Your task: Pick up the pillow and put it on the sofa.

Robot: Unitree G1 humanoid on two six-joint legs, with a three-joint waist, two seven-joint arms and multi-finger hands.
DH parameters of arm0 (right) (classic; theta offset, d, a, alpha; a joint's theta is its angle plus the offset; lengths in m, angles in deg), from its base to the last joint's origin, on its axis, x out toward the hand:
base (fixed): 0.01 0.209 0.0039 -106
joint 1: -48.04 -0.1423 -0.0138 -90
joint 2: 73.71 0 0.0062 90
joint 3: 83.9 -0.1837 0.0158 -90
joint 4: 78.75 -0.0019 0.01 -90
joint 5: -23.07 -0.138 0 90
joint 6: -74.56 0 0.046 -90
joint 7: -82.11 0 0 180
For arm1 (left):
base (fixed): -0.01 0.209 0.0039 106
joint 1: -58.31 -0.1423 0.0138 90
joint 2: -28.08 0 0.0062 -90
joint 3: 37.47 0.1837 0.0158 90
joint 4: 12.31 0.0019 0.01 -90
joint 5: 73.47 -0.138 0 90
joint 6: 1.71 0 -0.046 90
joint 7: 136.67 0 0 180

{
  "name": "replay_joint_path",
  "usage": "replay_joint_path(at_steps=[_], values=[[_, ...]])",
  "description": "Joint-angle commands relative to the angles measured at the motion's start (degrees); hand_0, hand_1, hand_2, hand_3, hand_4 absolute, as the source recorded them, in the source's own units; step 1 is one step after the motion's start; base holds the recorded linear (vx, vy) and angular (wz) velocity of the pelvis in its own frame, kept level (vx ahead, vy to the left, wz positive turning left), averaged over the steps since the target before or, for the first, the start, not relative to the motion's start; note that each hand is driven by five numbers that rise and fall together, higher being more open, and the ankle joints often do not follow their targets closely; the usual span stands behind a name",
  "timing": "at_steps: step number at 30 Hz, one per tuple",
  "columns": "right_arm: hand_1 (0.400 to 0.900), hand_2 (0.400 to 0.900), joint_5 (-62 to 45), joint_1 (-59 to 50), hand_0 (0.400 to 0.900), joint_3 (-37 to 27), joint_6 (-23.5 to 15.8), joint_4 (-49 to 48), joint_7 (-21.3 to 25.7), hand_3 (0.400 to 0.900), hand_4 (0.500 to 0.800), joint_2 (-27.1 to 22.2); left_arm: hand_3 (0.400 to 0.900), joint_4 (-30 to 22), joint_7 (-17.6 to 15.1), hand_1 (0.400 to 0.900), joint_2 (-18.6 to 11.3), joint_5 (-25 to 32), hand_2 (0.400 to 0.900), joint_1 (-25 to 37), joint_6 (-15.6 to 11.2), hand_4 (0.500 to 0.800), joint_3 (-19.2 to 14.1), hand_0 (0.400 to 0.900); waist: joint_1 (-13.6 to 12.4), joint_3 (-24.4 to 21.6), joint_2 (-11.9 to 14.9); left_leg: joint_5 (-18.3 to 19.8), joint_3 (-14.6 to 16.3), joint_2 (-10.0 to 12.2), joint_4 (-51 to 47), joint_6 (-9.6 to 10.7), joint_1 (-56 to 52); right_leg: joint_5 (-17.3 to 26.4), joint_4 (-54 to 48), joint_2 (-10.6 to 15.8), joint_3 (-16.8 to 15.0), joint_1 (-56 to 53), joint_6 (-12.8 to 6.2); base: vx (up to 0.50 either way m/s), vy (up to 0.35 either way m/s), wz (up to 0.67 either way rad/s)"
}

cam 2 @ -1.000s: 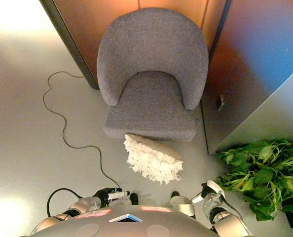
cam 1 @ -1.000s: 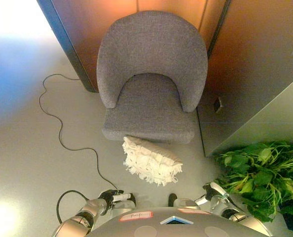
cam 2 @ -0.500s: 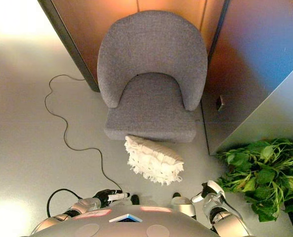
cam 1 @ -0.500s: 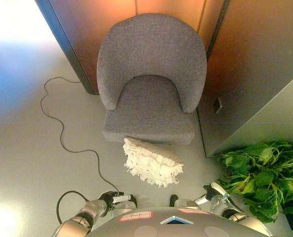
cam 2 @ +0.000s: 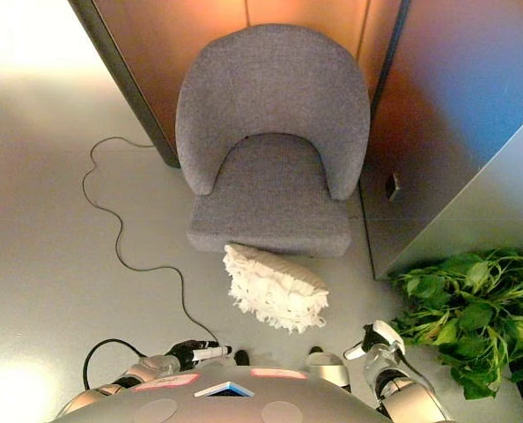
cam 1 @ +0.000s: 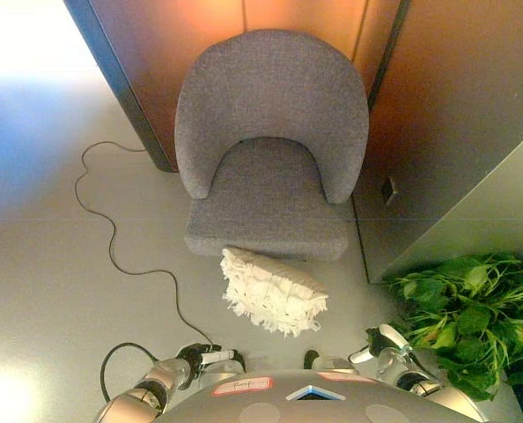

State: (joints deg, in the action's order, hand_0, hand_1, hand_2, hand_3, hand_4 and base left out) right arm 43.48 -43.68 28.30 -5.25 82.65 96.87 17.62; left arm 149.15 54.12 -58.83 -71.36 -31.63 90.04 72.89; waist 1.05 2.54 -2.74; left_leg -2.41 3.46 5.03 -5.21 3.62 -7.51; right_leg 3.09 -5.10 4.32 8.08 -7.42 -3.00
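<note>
White fringed pillow [cam 1: 273, 290] lies on grey floor [cam 1: 50, 264], touching the front edge of the grey sofa [cam 1: 270, 150] at its 12 o'clock; green plant [cam 1: 468, 317] at 3 o'clock; left hand [cam 1: 202, 357] at 7 o'clock, right hand [cam 2: 376, 339] at 5 o'clock, both low, empty, finger state cannot tell.

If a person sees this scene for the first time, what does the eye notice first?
First the grey sofa chair, standing in the middle against the orange-brown wall. Next the white fringed pillow on the floor, right before the seat's front edge. Then the leafy green plant at the right.
</note>
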Motion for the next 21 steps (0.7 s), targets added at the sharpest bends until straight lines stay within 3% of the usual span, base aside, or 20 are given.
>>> replay_joint_path(at_steps=[1, 4, 10, 16, 21], values=[[0.9, 0.9, -2.0, -9.2, 0.9, 2.1, -0.9, 0.0, 2.9, 0.9, 0.8, -2.2, 0.9, -1.1, 0.1, 0.9, -1.9, 2.0, 0.9, 5.6, -3.5, 0.8, 0.5, 0.9, -2.5, 4.8, 3.6, 6.7, 1.7, -1.0, 3.6, -1.2, 0.8, -3.9, 3.8, 3.8, 1.0, 1.5, -4.53, -0.04, -0.054, 0.18], [0.9, 0.9, -5.0, -13.2, 0.9, 3.0, -0.7, -0.4, 3.8, 0.9, 0.8, -3.3, 0.9, -2.6, 0.3, 0.9, -2.5, 4.4, 0.9, 7.5, -4.3, 0.8, 2.8, 0.9, -3.8, 6.9, 3.2, 6.2, 0.5, -1.0, 5.8, -1.5, 5.2, -4.7, 7.5, 4.2, 1.7, 5.7, -3.93, -0.18, -0.076, 0.26], [0.9, 0.9, -10.7, -29.7, 0.9, 4.6, 1.5, -0.1, 4.1, 0.9, 0.8, -6.5, 0.9, -4.7, -0.4, 0.9, -4.3, 12.6, 0.9, 15.2, -7.8, 0.8, 6.3, 0.9, -5.8, 16.1, 1.4, 3.9, -3.5, -2.3, 13.7, -1.4, 19.2, -5.9, 17.2, 5.1, 3.1, 18.5, -2.41, -0.27, -0.078, 0.28], [0.9, 0.9, -15.6, -38.1, 0.9, 5.2, 2.0, -1.4, 2.2, 0.9, 0.8, -11.0, 0.9, -15.5, 0.0, 0.9, -7.4, 19.6, 0.9, 16.5, -9.8, 0.8, 6.4, 0.9, -8.3, 21.9, -0.8, 4.6, -6.4, -5.8, 23.2, -2.1, 30.7, -7.4, 26.8, 7.0, 3.9, 29.2, -1.43, -0.14, -0.031, 0.28], [0.9, 0.9, -16.3, -43.5, 0.9, 5.3, 3.3, -1.8, 0.2, 0.9, 0.8, -13.8, 0.9, -24.6, 1.1, 0.9, -9.7, 25.1, 0.9, 16.1, -9.8, 0.8, 6.9, 0.9, -9.6, 24.6, -2.4, 7.2, -5.6, -6.6, 31.1, -2.8, 37.2, -10.2, 36.0, 9.3, 4.1, 36.1, -0.51, -0.09, 0.045, 0.14]])
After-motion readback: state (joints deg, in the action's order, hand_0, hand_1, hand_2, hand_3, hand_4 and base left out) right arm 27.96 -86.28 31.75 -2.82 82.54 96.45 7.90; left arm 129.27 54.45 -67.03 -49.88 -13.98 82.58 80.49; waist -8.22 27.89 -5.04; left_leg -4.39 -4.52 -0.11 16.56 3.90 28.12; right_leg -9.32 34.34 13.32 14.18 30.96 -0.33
